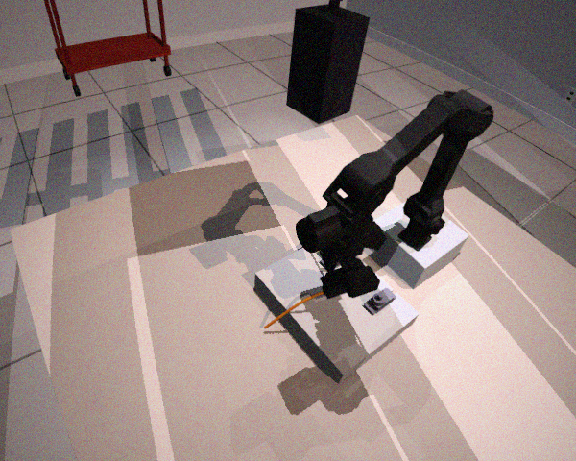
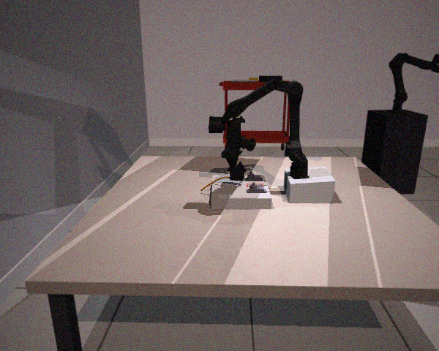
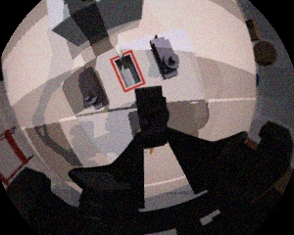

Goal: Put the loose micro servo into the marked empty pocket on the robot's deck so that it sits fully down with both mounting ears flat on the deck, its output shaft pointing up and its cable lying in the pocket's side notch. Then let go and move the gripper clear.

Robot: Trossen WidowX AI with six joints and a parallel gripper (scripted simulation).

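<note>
So the fingers are clamped about a third open on the micro servo (image 3: 151,109), which fills the gap between them, and the grip looks solid. The servo hangs above the deck (image 1: 383,331), not in anything yet. Its orange cable (image 1: 292,310) trails out from under the fingers toward roughly 8 o'clock in the top view and runs past the deck edge over the counter (image 1: 208,376). The thing that matters for the next move is in the wrist view: the red-outlined pocket (image 3: 127,70) sits at about 11 o'clock from the held servo, near but clearly apart, so the servo isn't over it yet. The pocket's long axis runs close to the 12-to-6 line, tipped a bit toward 11-to-5. I can't tell from the dark blob in the grip whether the servo body is lined up with that, or which side the notch is on. Two other servos are already seated. One (image 3: 166,58) is at about 1 o'clock from the held servo, just beside the pocket, and the other (image 3: 91,88) is at about 10 o'clock. My guess is it needs a short slide toward 11, then a check on the twist before going down, so the ears don't land crooked or clip a neighbour.
</note>
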